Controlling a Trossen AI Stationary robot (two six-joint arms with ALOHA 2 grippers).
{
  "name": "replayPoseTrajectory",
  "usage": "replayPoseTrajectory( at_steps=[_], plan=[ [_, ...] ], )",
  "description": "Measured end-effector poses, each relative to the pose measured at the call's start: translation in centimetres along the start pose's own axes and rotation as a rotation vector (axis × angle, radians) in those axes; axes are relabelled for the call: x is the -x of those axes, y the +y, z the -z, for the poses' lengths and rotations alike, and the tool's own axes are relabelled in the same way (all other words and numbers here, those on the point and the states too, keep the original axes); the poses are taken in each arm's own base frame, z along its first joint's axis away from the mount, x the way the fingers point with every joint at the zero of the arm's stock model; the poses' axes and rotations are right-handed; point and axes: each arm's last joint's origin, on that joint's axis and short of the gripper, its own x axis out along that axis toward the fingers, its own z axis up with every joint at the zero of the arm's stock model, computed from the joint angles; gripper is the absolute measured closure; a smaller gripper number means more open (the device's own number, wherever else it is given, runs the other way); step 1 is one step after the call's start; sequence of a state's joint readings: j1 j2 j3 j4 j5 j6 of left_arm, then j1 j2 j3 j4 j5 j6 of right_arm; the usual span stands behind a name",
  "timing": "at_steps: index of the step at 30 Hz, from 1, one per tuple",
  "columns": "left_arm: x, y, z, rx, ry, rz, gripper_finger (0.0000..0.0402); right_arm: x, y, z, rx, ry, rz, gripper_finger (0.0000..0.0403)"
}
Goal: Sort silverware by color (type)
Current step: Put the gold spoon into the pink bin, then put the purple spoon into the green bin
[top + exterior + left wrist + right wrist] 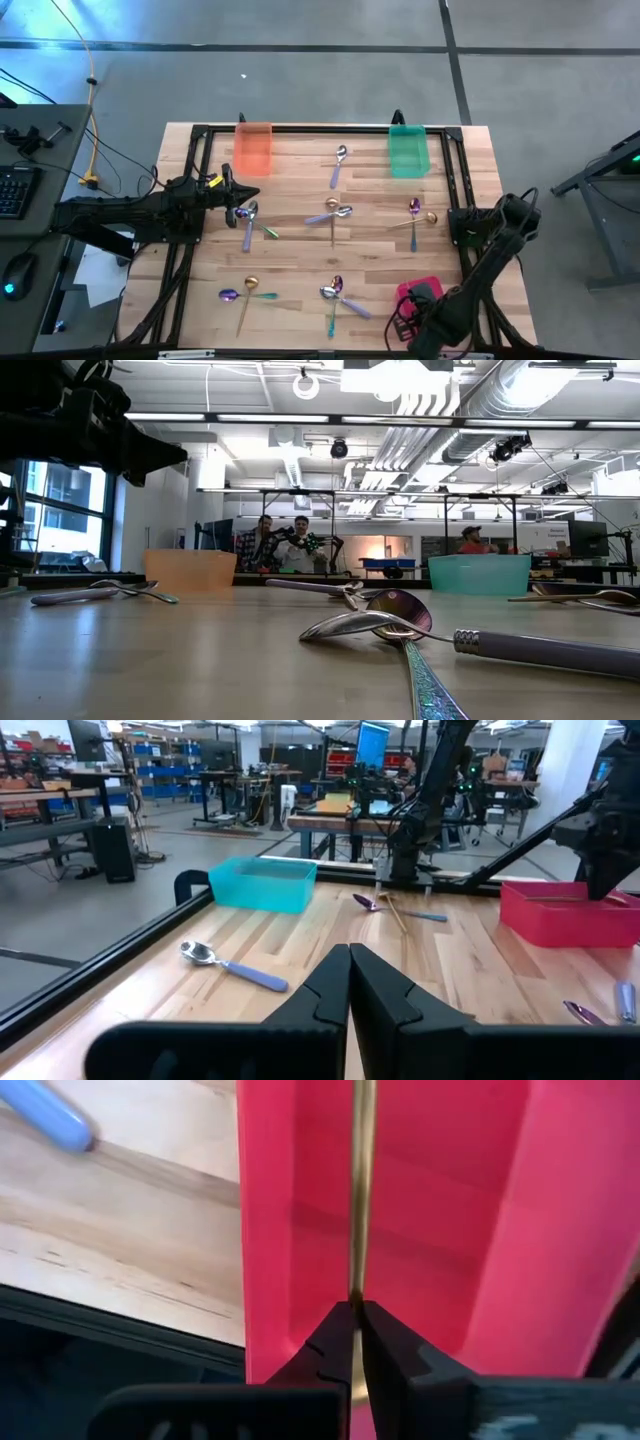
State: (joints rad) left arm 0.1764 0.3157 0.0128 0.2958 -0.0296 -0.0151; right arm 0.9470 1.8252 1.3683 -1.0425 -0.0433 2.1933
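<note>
1. Holding a slender gold metal spoon (362,1190) by its handle, the right gripper (356,1312) hangs directly over the pink plastic tray (520,1220), its fingers pinched tight on the metal, so the spoon lies about level over the tray's hollow.

2. The step in hand looks like the drop-off: a gold piece going into the pink tray (412,292). Next it seems to need only a slight lowering and a parting of the fingers so the spoon lands inside the walls.

3. The left gripper (349,966) waits well away from the pink tray, across the wooden table (290,245), fingers pressed together with nothing between them.

4. Other spoons lie loose between it and the pink tray: a lavender-handled silver spoon (232,966), and crossed clusters of gold, silver and iridescent ones (335,290).

5. The orange tray (253,147) and green tray (407,150) stand far from the pink tray, along the opposite edge.
</note>
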Motion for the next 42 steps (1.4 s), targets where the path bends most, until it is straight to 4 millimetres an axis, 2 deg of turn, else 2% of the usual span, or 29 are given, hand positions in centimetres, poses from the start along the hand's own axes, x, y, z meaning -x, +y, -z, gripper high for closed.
replayPoseTrajectory(
  at_steps=[8, 17, 26, 30, 35, 42],
  plan=[
    [0.0, 0.0, 0.0, 0.009, 0.000, 0.000, 0.0402, -0.7, -0.5, -0.1, 0.020, 0.067, 0.070, 0.0403],
    [0.0, 0.0, 0.1, -0.008, 0.014, 0.001, 0.0402, -0.6, 0.4, -0.4, -0.008, 0.170, 0.078, 0.0397],
    [0.0, 0.0, 0.5, -0.022, 0.056, -0.006, 0.0401, -0.5, 0.7, -0.8, -0.046, 0.230, 0.114, 0.0313],
    [0.0, 0.0, 0.5, -0.030, 0.057, -0.007, 0.0402, -0.5, 0.8, -0.8, -0.050, 0.234, 0.108, 0.0291],
    [0.0, 0.0, 0.5, -0.030, 0.056, -0.007, 0.0401, -0.2, 1.1, -0.5, -0.044, 0.255, 0.083, 0.0296],
    [0.0, 0.0, 0.5, -0.032, 0.055, -0.007, 0.0402, 1.5, 1.0, -0.4, -0.044, 0.274, 0.149, 0.0343]
  ],
)
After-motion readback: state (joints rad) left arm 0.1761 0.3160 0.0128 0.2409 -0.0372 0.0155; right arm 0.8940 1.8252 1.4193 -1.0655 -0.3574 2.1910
